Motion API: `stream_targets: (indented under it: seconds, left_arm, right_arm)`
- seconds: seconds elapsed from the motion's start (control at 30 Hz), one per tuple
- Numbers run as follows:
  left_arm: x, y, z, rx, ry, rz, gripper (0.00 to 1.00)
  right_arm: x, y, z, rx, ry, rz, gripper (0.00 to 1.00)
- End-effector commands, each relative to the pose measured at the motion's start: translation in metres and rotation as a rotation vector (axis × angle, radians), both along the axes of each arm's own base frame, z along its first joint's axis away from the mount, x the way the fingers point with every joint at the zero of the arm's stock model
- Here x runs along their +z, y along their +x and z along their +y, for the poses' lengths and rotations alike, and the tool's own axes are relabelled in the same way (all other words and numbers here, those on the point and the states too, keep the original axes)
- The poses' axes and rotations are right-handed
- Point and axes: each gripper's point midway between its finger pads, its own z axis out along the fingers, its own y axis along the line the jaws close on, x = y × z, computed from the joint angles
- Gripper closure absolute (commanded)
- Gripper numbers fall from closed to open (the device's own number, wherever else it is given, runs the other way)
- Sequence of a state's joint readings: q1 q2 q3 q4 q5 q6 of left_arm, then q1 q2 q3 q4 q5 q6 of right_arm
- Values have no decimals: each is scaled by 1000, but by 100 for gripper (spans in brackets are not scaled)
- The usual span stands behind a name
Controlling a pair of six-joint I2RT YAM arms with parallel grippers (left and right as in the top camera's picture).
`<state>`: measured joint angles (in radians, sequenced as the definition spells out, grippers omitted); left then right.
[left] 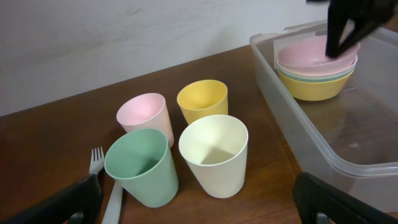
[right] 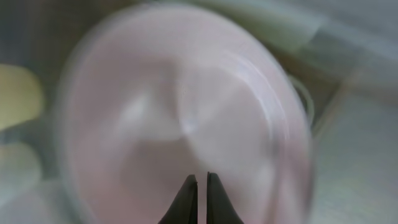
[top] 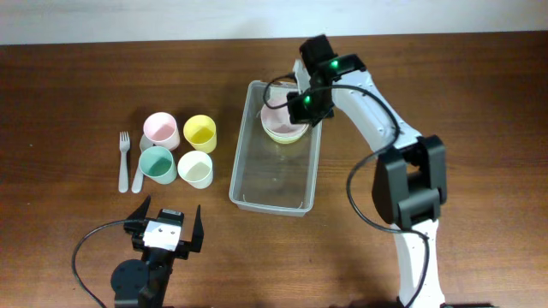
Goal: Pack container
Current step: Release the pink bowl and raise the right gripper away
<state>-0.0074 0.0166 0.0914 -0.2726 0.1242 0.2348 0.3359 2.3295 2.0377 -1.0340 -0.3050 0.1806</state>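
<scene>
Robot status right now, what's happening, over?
Left gripper open, empty. Right gripper shut, over bowl stack inside container. Four cups wait outside. Nothing blocking.

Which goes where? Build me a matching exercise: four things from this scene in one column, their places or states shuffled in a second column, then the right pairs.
Things
1. pink bowl
2. fork
3. yellow cup
4. left gripper

Places or states
A. leftmost thing in the overhead view
B. open, holding nothing
C. topmost bowl inside the container
D. next to the pink cup, on its right in the overhead view

Pairs: 1-C, 2-A, 3-D, 4-B
</scene>
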Motion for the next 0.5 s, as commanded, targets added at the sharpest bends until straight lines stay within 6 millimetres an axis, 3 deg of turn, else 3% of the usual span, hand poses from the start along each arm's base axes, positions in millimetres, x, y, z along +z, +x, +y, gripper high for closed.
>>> stream_targets:
  seconds: [0.0,0.13,0.23,0.37,0.47]
  left_arm:
    - [-1,0,-3,-13,-14,1,0]
    - [-1,0,-3,-13,-14,1,0]
    - [-1,0,-3,-13,-14,1,0]
    - [-1,0,-3,-13,-14,1,0]
    - [-1,0,-3,-13,-14,1,0]
  right_arm:
    - [-8,-1,0,-11,4,24,96]
    - [3,-1,0,-10,16,12,96]
    - [29,1,-1,2,29,-37,96]
    - [89,3,-4,28,54,-158,96]
    - [145,2,-25,-13,42,-269,96]
